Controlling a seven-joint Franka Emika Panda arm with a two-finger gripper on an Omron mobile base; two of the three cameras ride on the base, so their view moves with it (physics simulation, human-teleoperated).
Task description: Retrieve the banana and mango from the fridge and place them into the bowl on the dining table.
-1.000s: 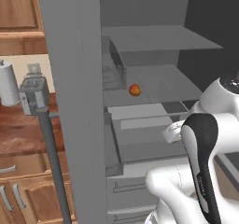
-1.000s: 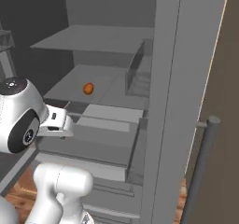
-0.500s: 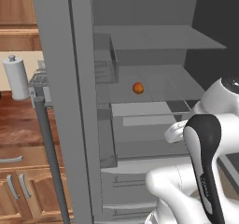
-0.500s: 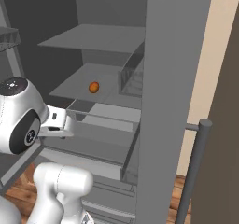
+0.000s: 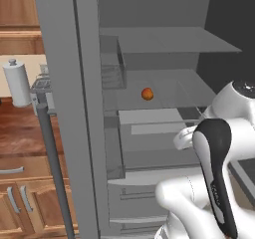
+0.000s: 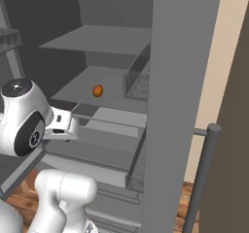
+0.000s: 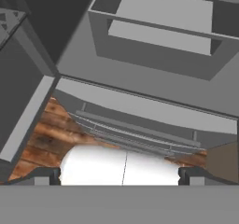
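The fridge [image 5: 79,108] stands open. The mango [image 5: 147,93] sits alone on the middle shelf [image 5: 164,86], well inside and far from the robot's hand. I cannot find the banana; it may be hidden or too small to tell.

The gripper [image 7: 119,174] points down at the fridge's low drawers [image 7: 135,125] and the wood floor [image 7: 46,134], not at the fruit. The jaws are wide open and hold nothing; one dark tip [image 7: 46,175] shows at each side of the hand view's bottom.

What could go wrong: the arm sits low, in front of the grey bin [image 5: 149,121]. I think that if it lifts straight toward the mango, the hand could bump the bin's front edge or the shelf lip. The mango is round, so a push from one jaw could roll it to the back. The open door [image 6: 180,106] stands close on the right, and a wide swing could hit it.

The left base view shows the left door with its long bar handle [image 5: 52,168], a white paper towel roll [image 5: 17,82] and wooden cabinets [image 5: 20,203] behind it. The right base view shows the right door and its handle [image 6: 202,174] instead, and the mango [image 6: 97,91] from the other side. The hand view shows the floor under the fridge, which the other two show only in patches.
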